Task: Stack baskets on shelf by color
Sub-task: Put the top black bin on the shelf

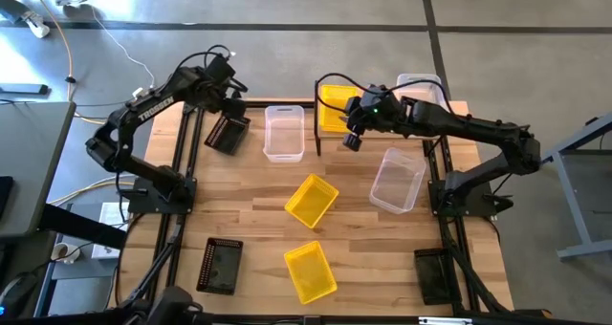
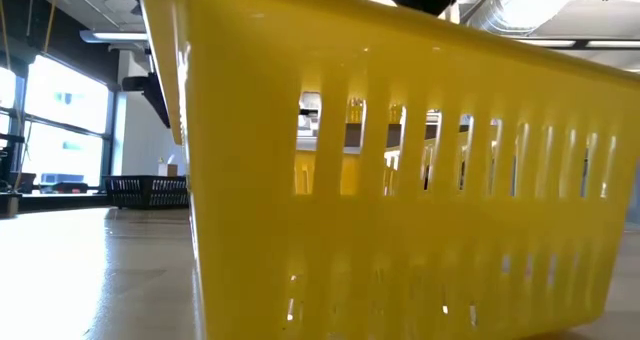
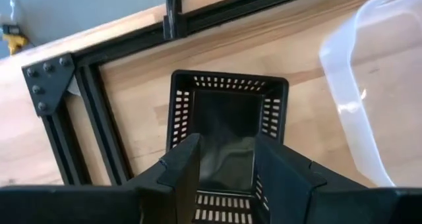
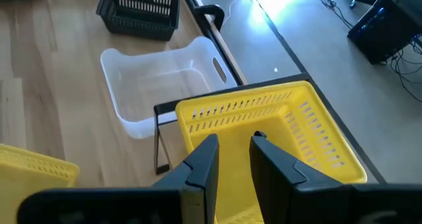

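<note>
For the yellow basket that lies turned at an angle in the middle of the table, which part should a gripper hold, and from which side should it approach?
Grip one long rim wall of the angled yellow basket, coming straight down from above. It sits upright with its mouth open, so one finger can probably go inside the wall and one outside. Turn the wrist to match its diagonal pose.

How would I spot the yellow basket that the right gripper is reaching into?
Look along the table's far edge to the small shelf with black posts, toward the right arm's side. The yellow basket sits up on it, under the right gripper. The other two yellow baskets lie down on the tabletop.
</note>
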### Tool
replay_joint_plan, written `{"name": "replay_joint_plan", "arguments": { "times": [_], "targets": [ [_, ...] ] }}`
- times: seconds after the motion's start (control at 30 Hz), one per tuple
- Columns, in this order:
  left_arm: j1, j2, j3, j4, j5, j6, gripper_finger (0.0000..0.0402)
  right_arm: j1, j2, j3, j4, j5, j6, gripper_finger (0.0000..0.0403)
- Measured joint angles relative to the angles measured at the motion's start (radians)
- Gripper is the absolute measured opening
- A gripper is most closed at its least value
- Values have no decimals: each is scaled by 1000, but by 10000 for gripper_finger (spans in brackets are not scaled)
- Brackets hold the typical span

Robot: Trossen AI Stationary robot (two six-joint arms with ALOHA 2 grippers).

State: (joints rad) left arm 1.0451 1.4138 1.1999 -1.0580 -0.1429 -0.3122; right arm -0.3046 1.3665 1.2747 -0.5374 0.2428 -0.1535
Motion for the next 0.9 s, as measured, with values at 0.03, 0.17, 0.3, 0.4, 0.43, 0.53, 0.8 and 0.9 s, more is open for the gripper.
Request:
{"name": "replay_joint_plan", "arguments": {
  "times": [0.03, 0.17, 0.3, 0.4, 0.43, 0.53, 0.8, 0.9],
  "targets": [
    [1, 13, 0, 0, -1, -12, 138, 1, 0, 0, 5, -1, 0, 74],
    [1, 49, 0, 3, -48, -53, 138, 5, 0, 0, 30, -8, -1, 74],
    [-1, 82, 0, 4, -83, -82, 138, 5, 0, 0, 43, -12, -2, 74],
    [-1, 105, 0, 5, -83, -105, 138, 5, 0, 0, 43, -12, -3, 74],
    [-1, 114, 0, 5, -72, -111, 138, 5, 0, 0, 42, -12, -3, 74],
    [2, 120, 0, 5, -7, -115, 138, 5, 0, 0, 42, -13, -22, 74],
    [-13, 121, 119, -32, 29, -161, 138, 4, 1, 0, 42, -14, -111, 74],
    [-17, 120, 165, -44, 37, -175, 135, 3, 1, 0, 41, -14, -139, 74]
  ]
}}
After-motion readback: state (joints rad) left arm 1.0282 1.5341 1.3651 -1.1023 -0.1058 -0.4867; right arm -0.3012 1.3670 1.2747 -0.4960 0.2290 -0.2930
